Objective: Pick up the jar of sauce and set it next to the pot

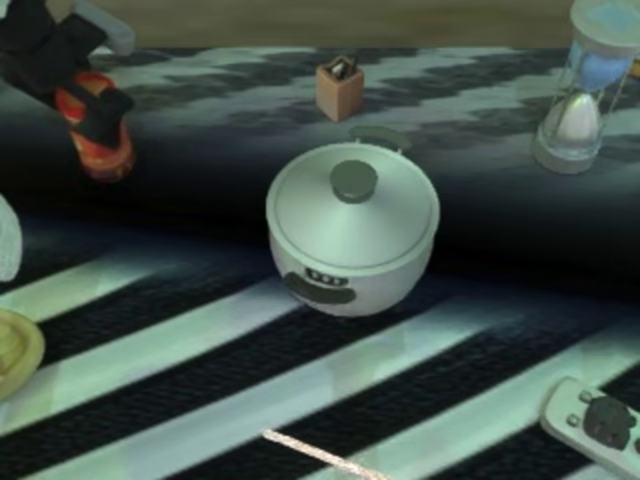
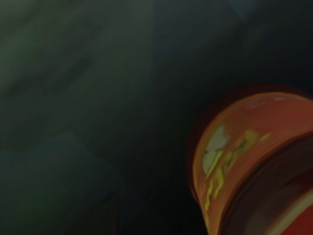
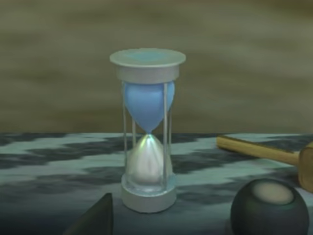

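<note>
Fingers of the left gripper (image 1: 85,105) are clenched on the jar (image 1: 97,140), tilted, at the counter's (image 1: 200,340) far left, well apart from the pot (image 1: 352,228).

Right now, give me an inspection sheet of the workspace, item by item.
Surface: table with black and pale stripes.
Job's things: jar of sauce tilted at far left, gripped; pot at centre, lid on, well apart from the jar.
Clutter: small tan box behind the pot; hourglass far right; power strip near right; yellow-green plate at left edge.
Grippers: left gripper holds the jar; right gripper not seen in the top view.
Cables: pale twisted cord at the near edge, near centre.
Surroundings: nothing seen.
</note>
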Controlling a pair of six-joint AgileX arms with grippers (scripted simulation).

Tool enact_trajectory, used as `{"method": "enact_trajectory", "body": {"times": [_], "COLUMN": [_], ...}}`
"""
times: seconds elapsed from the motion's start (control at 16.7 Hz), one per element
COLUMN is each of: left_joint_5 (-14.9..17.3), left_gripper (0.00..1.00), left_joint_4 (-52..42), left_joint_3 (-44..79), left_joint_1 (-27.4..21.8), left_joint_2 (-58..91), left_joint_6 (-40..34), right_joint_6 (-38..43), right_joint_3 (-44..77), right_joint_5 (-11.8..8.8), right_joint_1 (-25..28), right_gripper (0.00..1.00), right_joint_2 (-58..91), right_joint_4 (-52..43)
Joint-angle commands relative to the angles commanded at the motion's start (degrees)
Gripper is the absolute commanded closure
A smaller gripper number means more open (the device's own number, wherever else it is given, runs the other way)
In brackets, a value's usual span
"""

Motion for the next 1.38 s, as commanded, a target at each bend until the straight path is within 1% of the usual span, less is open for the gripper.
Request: {"method": "enact_trajectory", "body": {"times": [0.66,0.72,1.26,1.38], "left_joint_5": [0.0,0.0,0.0,-0.1], "left_gripper": [0.98,1.0,1.0,1.0], "left_joint_4": [0.0,0.0,0.1,0.8], "left_joint_3": [0.0,0.0,-0.1,-2.0], "left_joint_1": [0.0,0.0,0.2,0.3], "left_joint_2": [0.0,0.0,-0.1,-1.8], "left_joint_6": [0.0,0.0,0.1,0.0], "right_joint_6": [0.0,0.0,0.0,0.0], "right_joint_3": [0.0,0.0,0.0,0.0], "right_joint_5": [0.0,0.0,0.0,0.0], "right_joint_1": [0.0,0.0,0.0,0.0], "right_gripper": [0.0,0.0,0.0,0.0], "right_joint_2": [0.0,0.0,0.0,0.0], "right_joint_4": [0.0,0.0,0.0,0.0]}}
